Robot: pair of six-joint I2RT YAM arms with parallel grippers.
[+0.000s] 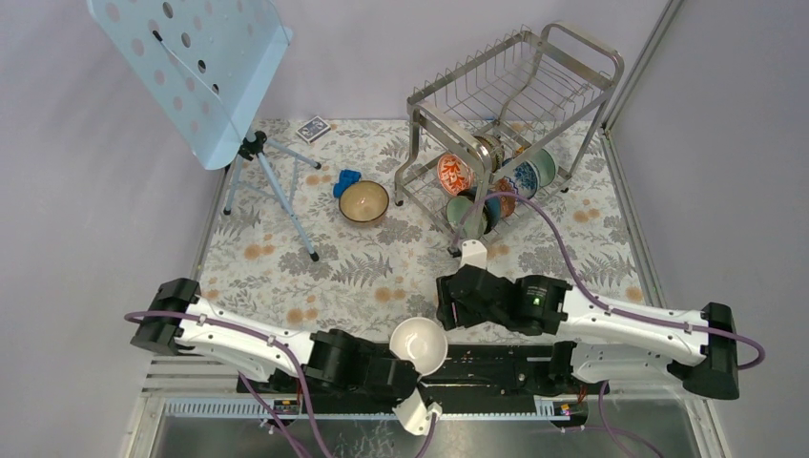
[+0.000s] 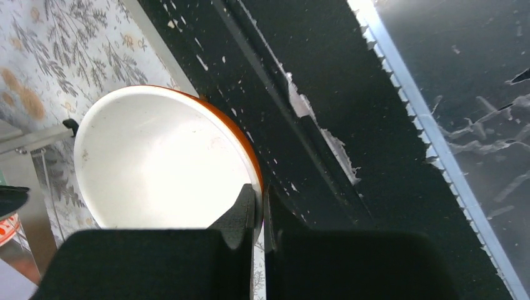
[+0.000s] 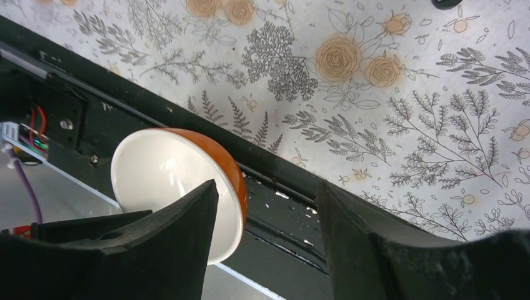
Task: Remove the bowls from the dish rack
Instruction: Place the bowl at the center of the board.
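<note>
My left gripper (image 2: 259, 200) is shut on the rim of a bowl (image 2: 159, 165) that is white inside and orange outside, and holds it over the black base rail at the near edge (image 1: 418, 343). My right gripper (image 3: 267, 187) is open beside it. Its left finger (image 3: 181, 237) crosses in front of the bowl's (image 3: 169, 172) white inside, and the orange wall lies between the jaws without a grip. The dish rack (image 1: 563, 67) stands at the back right, with an orange-red patterned bowl (image 1: 455, 174), a blue-and-white bowl (image 1: 526, 176) and a greenish bowl (image 1: 472, 210) in its lower tier.
A dark brown bowl with a tan inside (image 1: 363, 201) sits on the floral cloth left of the rack. A pale blue perforated music stand (image 1: 191, 67) on a tripod fills the back left. A card deck (image 1: 313, 128) and a small blue object (image 1: 346, 181) lie nearby.
</note>
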